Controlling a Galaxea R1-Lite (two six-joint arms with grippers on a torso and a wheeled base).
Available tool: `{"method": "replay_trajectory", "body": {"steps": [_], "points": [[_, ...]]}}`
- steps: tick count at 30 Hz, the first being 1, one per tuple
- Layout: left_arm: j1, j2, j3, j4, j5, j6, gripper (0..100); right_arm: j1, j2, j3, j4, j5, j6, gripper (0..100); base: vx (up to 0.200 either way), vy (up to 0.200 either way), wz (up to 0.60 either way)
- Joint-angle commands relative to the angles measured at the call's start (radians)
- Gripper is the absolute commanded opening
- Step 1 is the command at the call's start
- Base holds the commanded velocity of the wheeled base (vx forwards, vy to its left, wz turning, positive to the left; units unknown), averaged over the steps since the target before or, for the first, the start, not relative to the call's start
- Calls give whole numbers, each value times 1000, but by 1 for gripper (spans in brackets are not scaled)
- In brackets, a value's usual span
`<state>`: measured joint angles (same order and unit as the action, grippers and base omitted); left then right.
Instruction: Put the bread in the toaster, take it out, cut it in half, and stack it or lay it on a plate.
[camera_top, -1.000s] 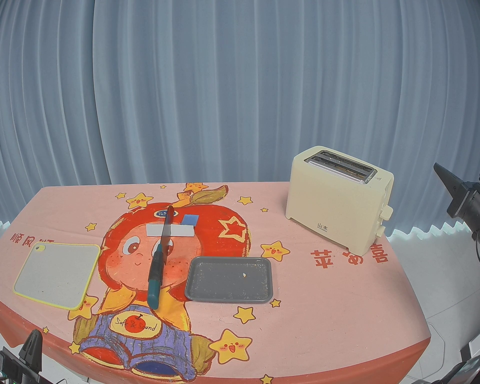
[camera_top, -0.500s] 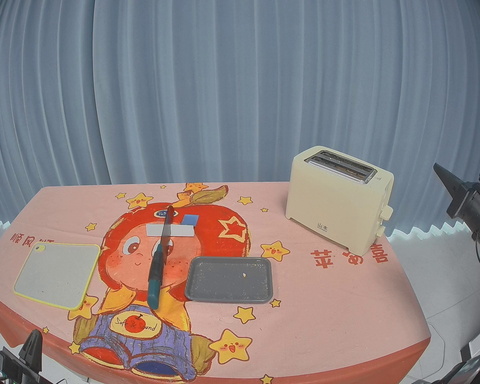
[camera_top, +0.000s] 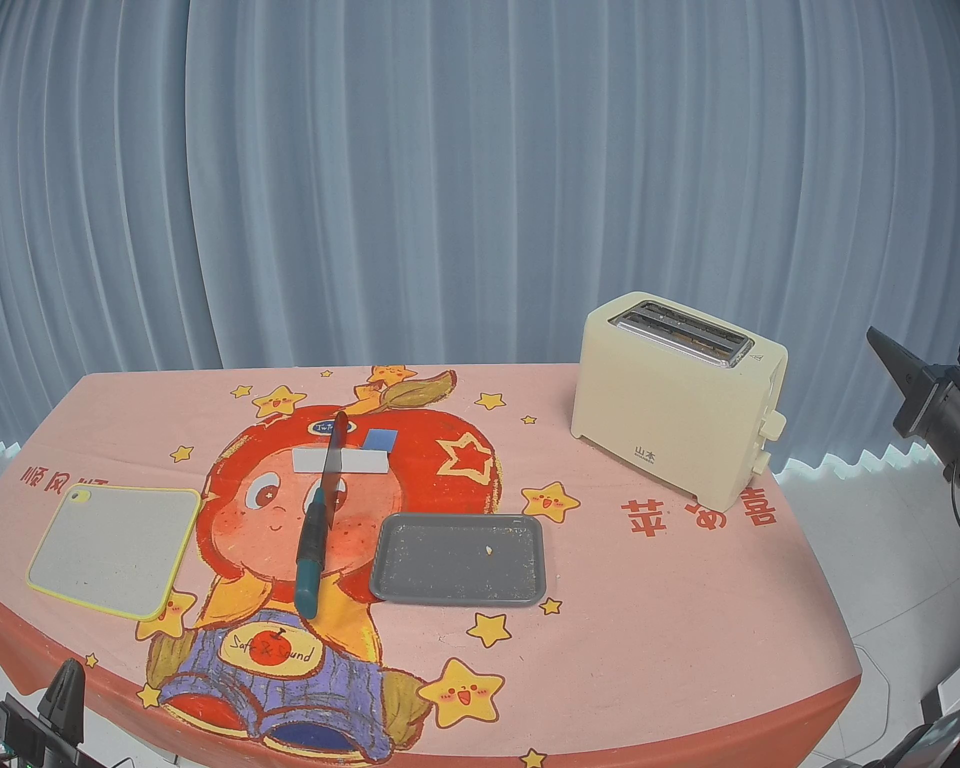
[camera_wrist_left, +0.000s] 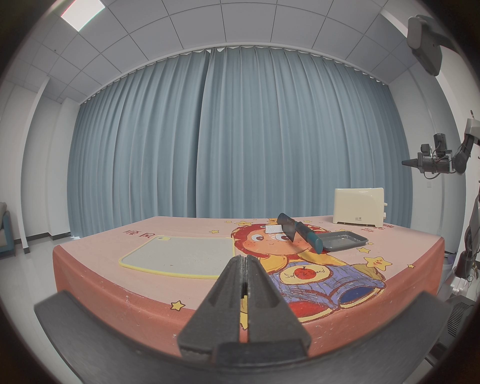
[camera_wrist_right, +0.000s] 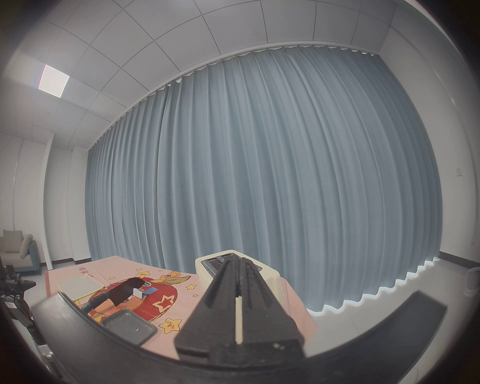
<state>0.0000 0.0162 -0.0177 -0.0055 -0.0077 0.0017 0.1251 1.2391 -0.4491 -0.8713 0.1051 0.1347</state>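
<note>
I see both sets of jaws pressed together: left gripper (camera_wrist_left: 244, 260) by the desk's (camera_top: 650, 620) near-left edge, right gripper (camera_wrist_right: 235, 261) off its right. Boxy cream toaster (camera_top: 680, 400) stands far right; flat grey tray (camera_top: 458, 560) and teal-handled knife (camera_top: 318, 520) lie mid-desk.

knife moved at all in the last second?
No. The knife lies as before in the head view: blade across the white block, handle just left of the grey tray, same gap between them.
</note>
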Motion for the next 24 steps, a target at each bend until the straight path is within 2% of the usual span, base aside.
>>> {"method": "replay_trajectory", "body": {"steps": [1,24], "points": [[0,-16,18,1,0,0,0,1,0,1,0,1,0,0,0,0,0],[0,-16,18,-1,0,0,0,10,3,13,0,1,-12,0,0,0,0]]}}
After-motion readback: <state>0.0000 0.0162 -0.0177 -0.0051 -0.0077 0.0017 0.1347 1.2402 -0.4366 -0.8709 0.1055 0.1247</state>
